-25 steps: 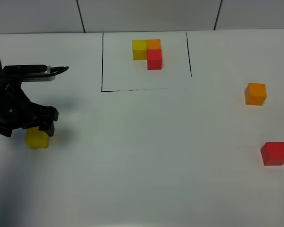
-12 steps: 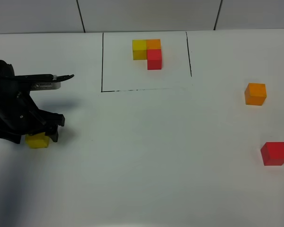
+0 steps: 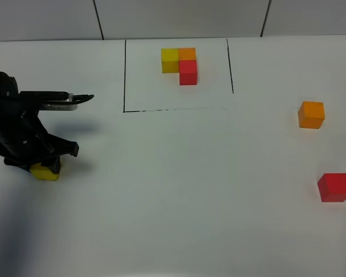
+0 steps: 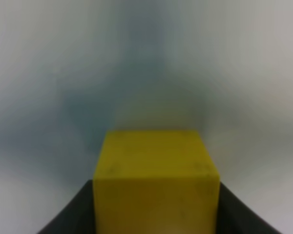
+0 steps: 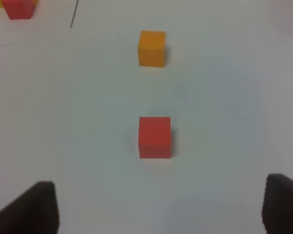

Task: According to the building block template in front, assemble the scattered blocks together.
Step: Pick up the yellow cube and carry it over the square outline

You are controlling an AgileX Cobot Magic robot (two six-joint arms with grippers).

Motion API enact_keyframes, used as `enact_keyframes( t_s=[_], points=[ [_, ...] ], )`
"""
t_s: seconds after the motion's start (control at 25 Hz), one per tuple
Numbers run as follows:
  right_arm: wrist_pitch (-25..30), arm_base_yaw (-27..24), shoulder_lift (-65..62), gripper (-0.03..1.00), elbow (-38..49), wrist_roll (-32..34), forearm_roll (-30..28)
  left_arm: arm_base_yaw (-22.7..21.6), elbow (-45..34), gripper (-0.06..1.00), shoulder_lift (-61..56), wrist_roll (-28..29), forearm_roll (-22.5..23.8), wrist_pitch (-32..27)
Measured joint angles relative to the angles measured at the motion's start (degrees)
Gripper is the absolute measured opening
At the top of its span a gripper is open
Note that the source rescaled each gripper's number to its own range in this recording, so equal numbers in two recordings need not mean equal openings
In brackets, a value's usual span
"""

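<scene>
Left gripper [image 3: 45, 165] clamped on yellow cube [image 4: 156, 180] at 9 o'clock of worktop [image 3: 179, 190] — best lift straight up, keep faces square, no twist. Template [image 3: 180, 63] at 12 o'clock; orange cube [image 3: 311, 114], red cube [image 3: 334, 187] near 3 o'clock. Right gripper [image 5: 156, 209] open, empty.

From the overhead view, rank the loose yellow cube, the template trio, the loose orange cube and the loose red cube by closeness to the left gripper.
1. loose yellow cube: far left, between the jaws of the left gripper.
2. template trio: top centre, inside the outline.
3. loose orange cube and loose red cube: both far right, too close to call.
</scene>
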State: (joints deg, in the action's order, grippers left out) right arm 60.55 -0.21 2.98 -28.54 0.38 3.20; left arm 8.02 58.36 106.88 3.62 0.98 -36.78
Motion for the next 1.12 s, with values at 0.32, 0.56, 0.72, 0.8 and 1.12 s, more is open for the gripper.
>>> enact_keyframes(
  t_s=[0.32, 0.56, 0.72, 0.8, 1.12],
  points=[
    [0.0, 0.0, 0.0, 0.74, 0.0, 0.0, 0.0, 5.7, 11.8, 0.01, 0.0, -24.4, -1.0, -7.5],
    [0.0, 0.0, 0.0, 0.74, 0.0, 0.0, 0.0, 13.9, 28.0, 0.01, 7.2, -35.7, -1.0, -18.2],
    [0.0, 0.0, 0.0, 0.74, 0.0, 0.0, 0.0, 18.9, 38.1, 0.01, 13.9, -41.7, -0.6, -23.7],
    [0.0, 0.0, 0.0, 0.74, 0.0, 0.0, 0.0, 21.2, 42.6, 0.01, 17.4, -45.2, -0.3, -26.2],
    [0.0, 0.0, 0.0, 0.74, 0.0, 0.0, 0.0, 28.0, 55.5, 0.01, 28.1, -49.6, 3.0, -31.6]
  ],
)
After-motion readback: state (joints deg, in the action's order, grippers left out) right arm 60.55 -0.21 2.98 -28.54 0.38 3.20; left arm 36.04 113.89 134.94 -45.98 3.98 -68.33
